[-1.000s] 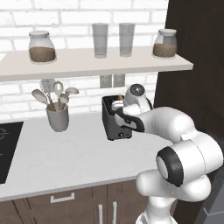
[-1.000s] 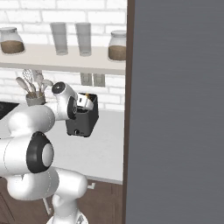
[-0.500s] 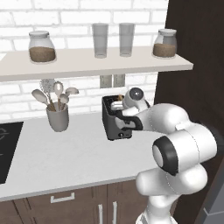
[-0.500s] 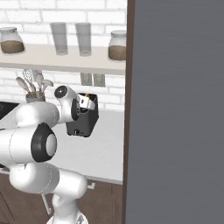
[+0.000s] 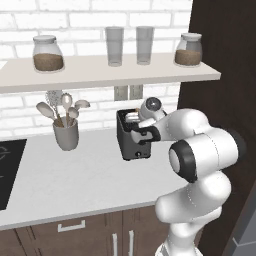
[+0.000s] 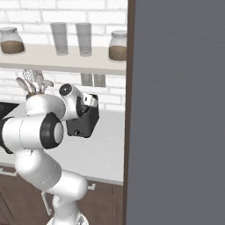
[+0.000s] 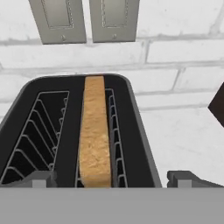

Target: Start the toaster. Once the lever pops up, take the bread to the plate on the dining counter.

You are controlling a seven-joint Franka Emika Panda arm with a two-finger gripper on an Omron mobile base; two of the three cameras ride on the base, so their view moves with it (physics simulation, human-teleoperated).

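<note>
The dark grey toaster stands on the white worktop below the wall sockets, and it also shows from the other side. The bread stands on edge in the right-hand slot of the toaster; the left slot is empty. A tan edge of the bread peeks from the top. My gripper hovers over the toaster's near end, open, its fingertips wide apart with nothing between them. My hand hides the lever. The plate and the dining counter are out of view.
A grey utensil crock with spoons stands left of the toaster. A black hob lies at the far left. The shelf above carries jars and glasses. A tall dark cabinet rises close on the right.
The elbow has risen and swung in toward the toaster. The hand has stayed over the toaster, shifting only slightly, with the jaws open throughout.
</note>
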